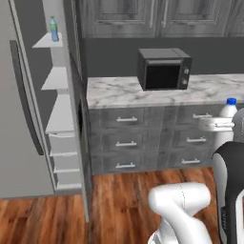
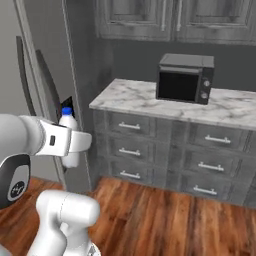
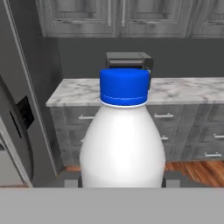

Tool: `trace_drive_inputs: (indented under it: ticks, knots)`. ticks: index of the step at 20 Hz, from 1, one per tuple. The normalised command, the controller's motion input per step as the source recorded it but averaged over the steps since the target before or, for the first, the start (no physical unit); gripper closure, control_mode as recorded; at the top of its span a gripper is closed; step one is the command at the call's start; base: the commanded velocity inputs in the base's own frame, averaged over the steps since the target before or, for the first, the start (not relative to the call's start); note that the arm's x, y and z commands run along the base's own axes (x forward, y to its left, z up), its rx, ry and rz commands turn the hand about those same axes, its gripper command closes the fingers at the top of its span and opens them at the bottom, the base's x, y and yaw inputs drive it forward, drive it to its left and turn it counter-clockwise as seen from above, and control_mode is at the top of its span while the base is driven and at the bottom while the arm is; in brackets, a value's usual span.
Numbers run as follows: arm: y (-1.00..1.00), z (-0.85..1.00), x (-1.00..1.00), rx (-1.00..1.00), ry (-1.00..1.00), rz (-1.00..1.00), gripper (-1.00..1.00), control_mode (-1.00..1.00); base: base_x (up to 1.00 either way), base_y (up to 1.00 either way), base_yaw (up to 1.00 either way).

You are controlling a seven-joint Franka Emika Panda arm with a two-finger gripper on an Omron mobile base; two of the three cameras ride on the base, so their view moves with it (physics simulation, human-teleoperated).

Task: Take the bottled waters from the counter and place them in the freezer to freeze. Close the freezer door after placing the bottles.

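My gripper [image 3: 121, 183] is shut on the pale white bottled water [image 3: 122, 140] with a blue cap, holding it upright in the air in front of the counter's drawers. In the base views the same bottle [image 1: 228, 110] [image 2: 69, 131] shows in the gripper [image 1: 218, 125] [image 2: 75, 145], to the right of the freezer. The freezer [image 1: 59, 109] stands open, and the blue bottle with a green label [image 1: 54, 29] stands on its top shelf. The freezer door [image 1: 76, 81] [image 2: 55, 75] is swung out, edge-on, between the shelves and the white marble counter [image 1: 119, 90] [image 2: 145, 97].
A black microwave [image 1: 163, 69] [image 2: 184, 77] sits on the counter under grey wall cabinets [image 1: 152, 16]. Grey drawers with silver handles [image 1: 126, 143] run below the top. The wider grey door with a dark handle [image 1: 21, 105] is closed at the far left. Wooden floor [image 2: 165, 220] lies in front.
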Motion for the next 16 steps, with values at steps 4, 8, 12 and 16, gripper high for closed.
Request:
trace_drive_inputs:
  ticks: [4, 8, 12, 16]
  knots:
    - [0.00, 0.00, 0.00, 0.00, 0.00, 0.00, 1.00, 1.00, -0.01, 1.00, -0.17]
    - [0.00, 0.00, 0.00, 0.00, 0.00, 0.00, 1.00, 1.00, 0.00, 1.00, -0.12]
    - [0.00, 0.00, 0.00, 0.00, 0.00, 0.00, 1.00, 1.00, 0.00, 1.00, 0.00]
    - [0.00, 0.00, 0.00, 0.00, 0.00, 0.00, 1.00, 1.00, 0.08, 1.00, -0.03]
